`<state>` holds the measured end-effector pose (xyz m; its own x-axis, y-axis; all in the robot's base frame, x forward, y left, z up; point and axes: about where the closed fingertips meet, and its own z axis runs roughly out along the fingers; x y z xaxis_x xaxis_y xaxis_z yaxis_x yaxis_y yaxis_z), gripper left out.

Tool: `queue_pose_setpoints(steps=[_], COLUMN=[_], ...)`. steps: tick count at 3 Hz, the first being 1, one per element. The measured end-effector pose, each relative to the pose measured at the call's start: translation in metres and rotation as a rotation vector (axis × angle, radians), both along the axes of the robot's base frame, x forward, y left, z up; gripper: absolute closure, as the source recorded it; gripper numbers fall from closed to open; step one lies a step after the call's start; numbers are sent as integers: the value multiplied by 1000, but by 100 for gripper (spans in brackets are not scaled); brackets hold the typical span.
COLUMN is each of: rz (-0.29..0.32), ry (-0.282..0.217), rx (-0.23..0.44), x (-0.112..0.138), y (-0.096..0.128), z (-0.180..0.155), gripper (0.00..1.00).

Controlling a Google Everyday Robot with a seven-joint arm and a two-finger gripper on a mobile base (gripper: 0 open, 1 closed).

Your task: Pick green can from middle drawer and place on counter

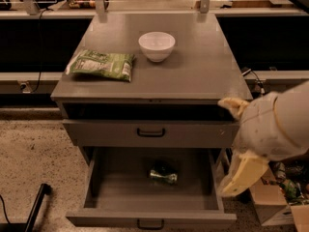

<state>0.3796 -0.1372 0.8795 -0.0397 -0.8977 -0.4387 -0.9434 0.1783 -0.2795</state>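
Observation:
The green can point(163, 176) lies on its side on the floor of the middle drawer point(120, 190), which is pulled fully open. My gripper point(225, 147) is at the cabinet's right front corner, level with the closed upper drawer and to the right of and above the can. Its two cream fingers are spread apart, one at the counter's edge point(231, 105) and one pointing down by the open drawer's right side point(241, 174). It holds nothing. The counter point(203, 66) is the grey top of the cabinet.
A white bowl point(156, 45) and a green-and-white snack bag point(101, 64) sit on the counter. The upper handled drawer point(150, 132) is shut. Cardboard boxes point(270, 202) stand on the floor at right. A black pole point(36, 207) leans at lower left.

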Motion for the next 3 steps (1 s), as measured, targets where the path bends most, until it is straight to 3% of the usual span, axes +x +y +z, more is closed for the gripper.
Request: queue_pose_setpoints(steps=[1,2,3], rz=[17,8,-6], ry=[-24,3,28], rx=[33,86,203], x=[-7,7,18], y=[6,16,31], z=[-26,-52,-107], gripper=[0,0,0])
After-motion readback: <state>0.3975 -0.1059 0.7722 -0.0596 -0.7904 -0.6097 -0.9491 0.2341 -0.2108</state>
